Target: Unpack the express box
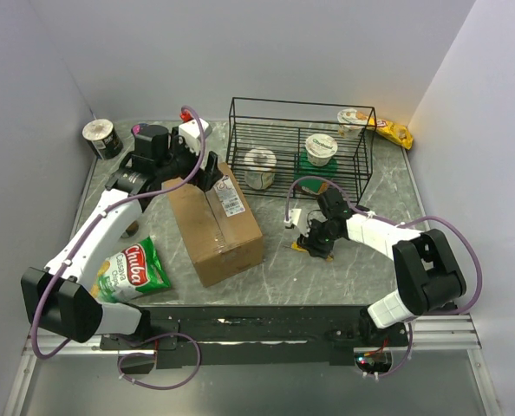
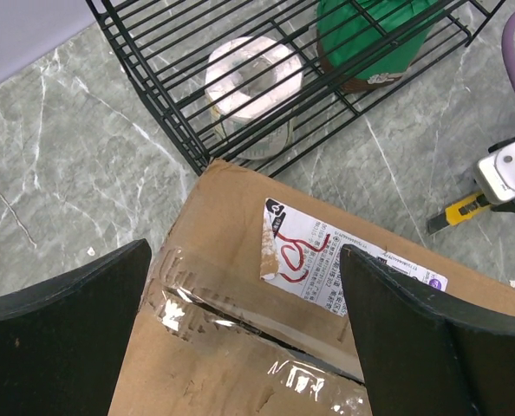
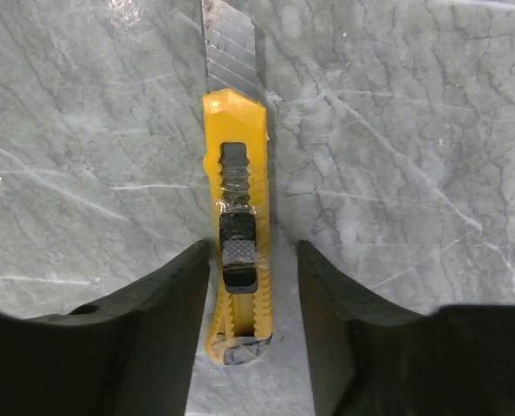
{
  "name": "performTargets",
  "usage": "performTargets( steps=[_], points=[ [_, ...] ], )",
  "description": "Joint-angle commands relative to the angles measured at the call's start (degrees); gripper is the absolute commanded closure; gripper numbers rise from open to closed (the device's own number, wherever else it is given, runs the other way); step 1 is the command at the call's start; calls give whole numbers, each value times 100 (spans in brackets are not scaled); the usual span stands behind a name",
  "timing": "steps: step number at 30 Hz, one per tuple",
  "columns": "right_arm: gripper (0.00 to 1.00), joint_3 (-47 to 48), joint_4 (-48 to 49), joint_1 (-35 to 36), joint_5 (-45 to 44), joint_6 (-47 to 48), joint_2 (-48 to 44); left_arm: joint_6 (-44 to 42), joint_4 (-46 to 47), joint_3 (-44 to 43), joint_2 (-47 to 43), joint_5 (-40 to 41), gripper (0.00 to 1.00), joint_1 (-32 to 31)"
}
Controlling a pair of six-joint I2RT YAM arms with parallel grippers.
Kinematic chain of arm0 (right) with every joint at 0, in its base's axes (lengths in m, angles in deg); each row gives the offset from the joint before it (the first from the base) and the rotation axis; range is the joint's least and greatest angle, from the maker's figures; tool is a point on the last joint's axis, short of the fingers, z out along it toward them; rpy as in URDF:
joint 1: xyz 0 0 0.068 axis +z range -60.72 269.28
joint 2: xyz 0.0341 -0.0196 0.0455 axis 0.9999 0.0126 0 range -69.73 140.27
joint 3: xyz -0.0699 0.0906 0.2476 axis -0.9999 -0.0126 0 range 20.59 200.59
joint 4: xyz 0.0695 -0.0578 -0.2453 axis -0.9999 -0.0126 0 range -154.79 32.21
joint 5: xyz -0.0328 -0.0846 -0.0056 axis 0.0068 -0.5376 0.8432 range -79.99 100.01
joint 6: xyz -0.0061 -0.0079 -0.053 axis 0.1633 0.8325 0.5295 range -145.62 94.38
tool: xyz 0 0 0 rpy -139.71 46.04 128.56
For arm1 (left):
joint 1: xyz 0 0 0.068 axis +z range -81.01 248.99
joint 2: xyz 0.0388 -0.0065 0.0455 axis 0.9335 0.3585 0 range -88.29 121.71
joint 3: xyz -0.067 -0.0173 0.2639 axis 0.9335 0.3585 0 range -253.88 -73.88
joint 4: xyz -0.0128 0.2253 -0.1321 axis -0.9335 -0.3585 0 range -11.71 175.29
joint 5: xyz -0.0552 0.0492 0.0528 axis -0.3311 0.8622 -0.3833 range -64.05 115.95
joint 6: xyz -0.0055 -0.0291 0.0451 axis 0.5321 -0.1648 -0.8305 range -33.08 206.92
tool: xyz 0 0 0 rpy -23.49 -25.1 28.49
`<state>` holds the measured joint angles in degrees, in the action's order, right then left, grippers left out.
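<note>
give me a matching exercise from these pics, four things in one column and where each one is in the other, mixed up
Things:
1. express box
2. yellow utility knife
3. Chuba snack bag
4. green cup

Places:
A. inside the black wire basket
B. flat on the table, between the right gripper's fingers
C. beneath the open left gripper
D. near-left part of the table, left of the box

Pairs: 1-C, 2-B, 3-D, 4-A

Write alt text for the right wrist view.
A yellow utility knife, blade extended, lies on the grey marble table, pointing away from the camera. The right gripper straddles its handle, open, with a gap showing on one side.
</note>
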<state>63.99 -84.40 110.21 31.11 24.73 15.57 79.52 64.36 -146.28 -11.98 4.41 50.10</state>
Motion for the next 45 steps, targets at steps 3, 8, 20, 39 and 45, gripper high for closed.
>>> performTargets(
  steps=[3, 8, 20, 39, 45],
  points=[
    [46, 134, -380, 34, -115, 247, 119, -7, 150, -274, -47, -61, 4, 17],
    [78, 108, -407, 8, -246, 353, 75, -42, 159, -345, 6, -140, 4, 17],
    [98, 319, 338, 508, -624, 1562, -2752, -8, -245, -1935, 551, -982, 3, -430],
    [100, -288, 5894, 1458, -2164, 3736, -2307, -1501, -659, -2297, 1167, -459, 8, -1828],
    [100, -402, 6230, 1625, -1952, 4088, -2351, -1317, -456, -2252, 1175, -281, 11, -1969]
  ],
)
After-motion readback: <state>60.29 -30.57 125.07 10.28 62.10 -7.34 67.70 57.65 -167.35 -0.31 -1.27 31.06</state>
